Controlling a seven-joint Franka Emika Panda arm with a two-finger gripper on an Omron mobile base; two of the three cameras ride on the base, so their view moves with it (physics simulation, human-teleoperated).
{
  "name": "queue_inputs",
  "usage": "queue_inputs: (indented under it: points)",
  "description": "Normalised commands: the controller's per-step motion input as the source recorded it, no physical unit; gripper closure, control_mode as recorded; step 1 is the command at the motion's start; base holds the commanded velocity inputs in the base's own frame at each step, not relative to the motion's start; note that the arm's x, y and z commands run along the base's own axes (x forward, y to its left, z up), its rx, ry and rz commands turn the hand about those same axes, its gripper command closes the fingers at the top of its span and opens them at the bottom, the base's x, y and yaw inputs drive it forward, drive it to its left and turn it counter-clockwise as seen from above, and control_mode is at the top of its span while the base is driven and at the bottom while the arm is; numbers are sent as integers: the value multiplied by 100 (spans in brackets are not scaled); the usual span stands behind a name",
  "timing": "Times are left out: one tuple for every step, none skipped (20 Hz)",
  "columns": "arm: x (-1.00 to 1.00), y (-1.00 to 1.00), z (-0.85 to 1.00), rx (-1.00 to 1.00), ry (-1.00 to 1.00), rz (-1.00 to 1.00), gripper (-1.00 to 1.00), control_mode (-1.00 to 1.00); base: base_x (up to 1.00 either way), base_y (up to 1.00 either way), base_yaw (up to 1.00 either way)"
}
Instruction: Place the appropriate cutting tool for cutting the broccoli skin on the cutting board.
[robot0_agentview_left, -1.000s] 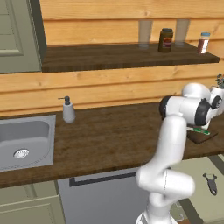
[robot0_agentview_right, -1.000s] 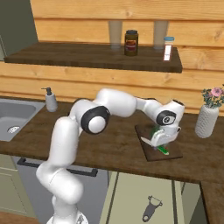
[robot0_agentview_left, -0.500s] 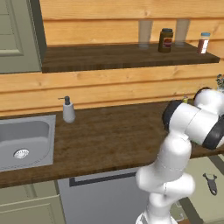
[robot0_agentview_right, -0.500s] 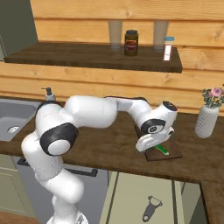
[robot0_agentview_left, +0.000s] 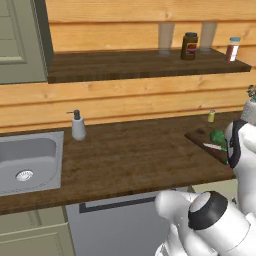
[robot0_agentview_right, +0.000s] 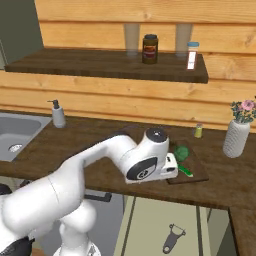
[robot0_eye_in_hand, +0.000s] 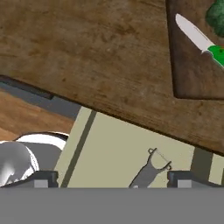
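Two task items already share the cutting board (robot0_agentview_right: 192, 172): the knife (robot0_eye_in_hand: 202, 42) lies flat on it, pale blade pointing away from the broccoli (robot0_eye_in_hand: 216, 15), green handle just beside the floret, nothing gripping it. I judge the placing done; the knife lies flat and free on the wood, so I see nothing left to fix.

Sweeping left to right over the counter (robot0_agentview_left: 130, 155): sink (robot0_agentview_left: 25, 160) at the far left, soap dispenser (robot0_agentview_left: 78, 126) just beside it against the wall, a long bare stretch, then the small yellow-green bottle (robot0_agentview_left: 211, 116) near the board's back corner, and the vase with flowers (robot0_agentview_right: 236, 135) well apart on the right. Up on the shelf (robot0_agentview_right: 105, 62) stand two glasses, a dark jar (robot0_agentview_right: 149, 48) and a red-labelled bottle (robot0_agentview_right: 191, 55) (none matter here).

My gripper (robot0_eye_in_hand: 114, 180) hangs off the counter's front edge, looking down past it; its two tips sit wide apart with nothing between them. Below, the grey peeler (robot0_agentview_right: 172, 238) lies on a beige surface, well away from the board. Nothing stands between my hand and open space, though the arm's big white elbow crowds the board's front edge.
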Motion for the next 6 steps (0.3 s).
queue_inputs:
  points:
    - [-100,34,77,4,2,-33,-100,-100,0,0,0]
    - [-100,30,83,6,5,-30,-100,-100,0,0,0]
    - [-100,27,76,6,7,-27,-100,-100,0,0,0]
    - [-100,26,69,6,6,-25,-100,-100,0,0,0]
    - [-100,24,56,6,3,-23,-100,-100,0,0,0]
    - [-100,29,52,7,0,-20,-100,-100,0,0,0]
